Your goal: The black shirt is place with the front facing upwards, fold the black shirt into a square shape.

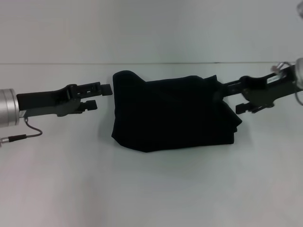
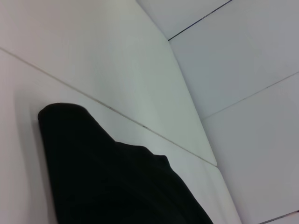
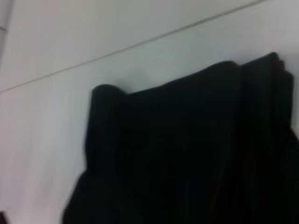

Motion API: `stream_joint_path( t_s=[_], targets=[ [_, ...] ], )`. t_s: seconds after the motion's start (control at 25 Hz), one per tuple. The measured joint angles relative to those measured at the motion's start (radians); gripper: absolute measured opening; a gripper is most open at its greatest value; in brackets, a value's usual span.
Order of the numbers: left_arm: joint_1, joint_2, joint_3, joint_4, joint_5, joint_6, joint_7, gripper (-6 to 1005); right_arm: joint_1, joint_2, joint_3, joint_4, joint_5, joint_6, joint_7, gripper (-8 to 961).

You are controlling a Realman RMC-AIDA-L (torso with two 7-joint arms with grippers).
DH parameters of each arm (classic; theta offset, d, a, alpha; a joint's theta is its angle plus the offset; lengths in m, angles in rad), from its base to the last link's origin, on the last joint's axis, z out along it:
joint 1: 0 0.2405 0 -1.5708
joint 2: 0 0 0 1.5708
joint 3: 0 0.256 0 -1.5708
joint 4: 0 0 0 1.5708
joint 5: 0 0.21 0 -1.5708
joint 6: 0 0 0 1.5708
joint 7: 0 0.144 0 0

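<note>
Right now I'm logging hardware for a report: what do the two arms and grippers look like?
Both grippers, left and right, are matte black with long, flat jaws. The left arm has a silver cylindrical wrist with a thin dark cable; the right has silvery metal parts.

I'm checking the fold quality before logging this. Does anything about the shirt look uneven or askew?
Yes. The black shirt is a lopsided bundle, not a square: its far left corner pokes up and its right edge is bunched and ragged.
</note>
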Motion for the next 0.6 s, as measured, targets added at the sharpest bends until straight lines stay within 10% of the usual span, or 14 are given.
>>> stream_joint_path(
  t_s=[0.6],
  targets=[
    [-0.008,-0.026,-0.049,0.005,-0.017,-0.016,0.032,950,0.023,0.054,-0.092,0.025,0.004,0.208,0.026,892]
  ],
)
